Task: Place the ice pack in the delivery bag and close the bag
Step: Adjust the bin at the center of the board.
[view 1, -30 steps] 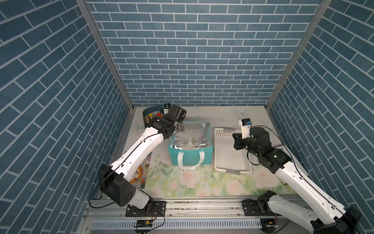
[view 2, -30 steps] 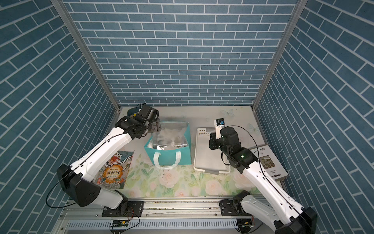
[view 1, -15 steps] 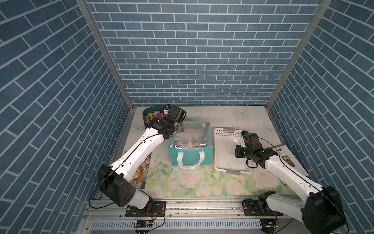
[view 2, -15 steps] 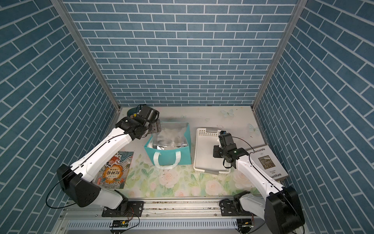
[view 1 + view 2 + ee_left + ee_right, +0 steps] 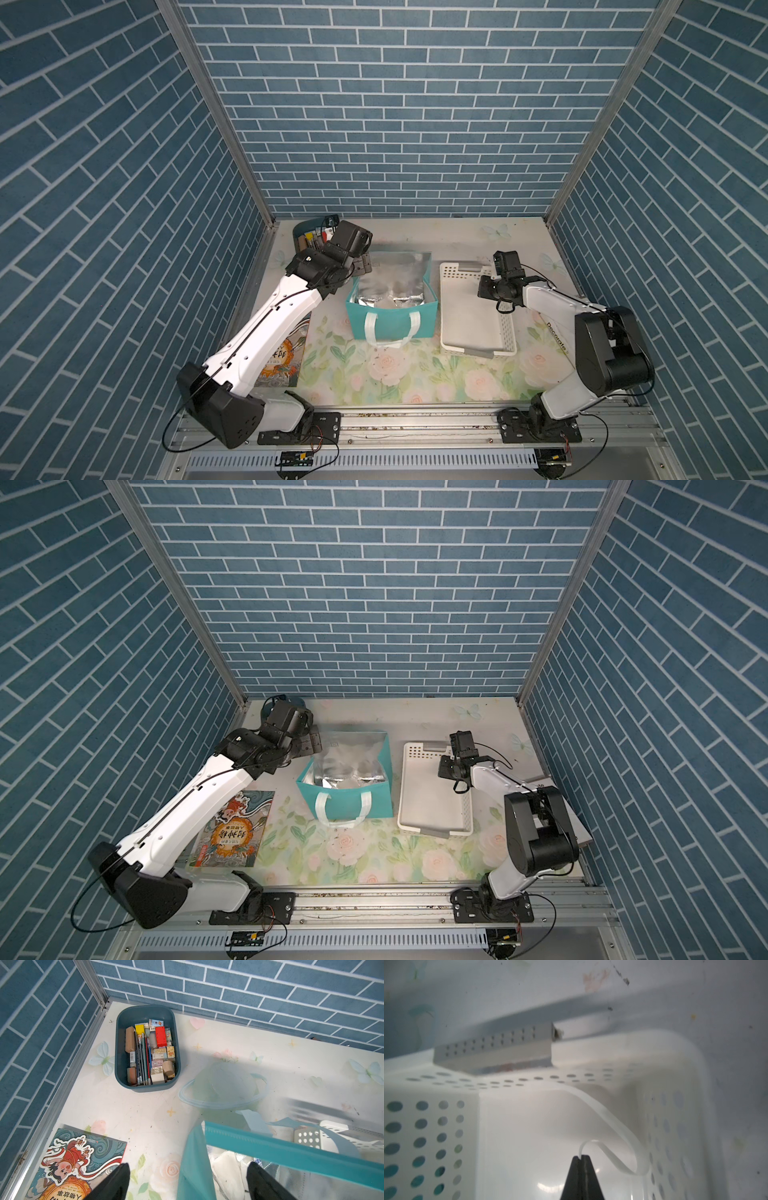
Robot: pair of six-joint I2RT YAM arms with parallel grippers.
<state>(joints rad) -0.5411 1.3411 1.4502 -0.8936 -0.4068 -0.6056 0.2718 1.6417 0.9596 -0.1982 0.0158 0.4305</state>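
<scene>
We logged left gripper (image 5: 188,1164) spread astride delivery bag (image 5: 390,328) wall, right gripper (image 5: 580,1156) closed in white basket (image 5: 469,324); bracing wall advised.

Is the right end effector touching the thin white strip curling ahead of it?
Touching. The right wrist view shows the right end effector shut, its tips pinching the end of the thin white strip.

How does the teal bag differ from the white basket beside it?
The teal bag is soft fabric with shiny silver lining; the white basket is rigid plastic with punched holes. The bag stands taller; the basket is shallower and longer. Both sit open-topped on the floral table.
</scene>
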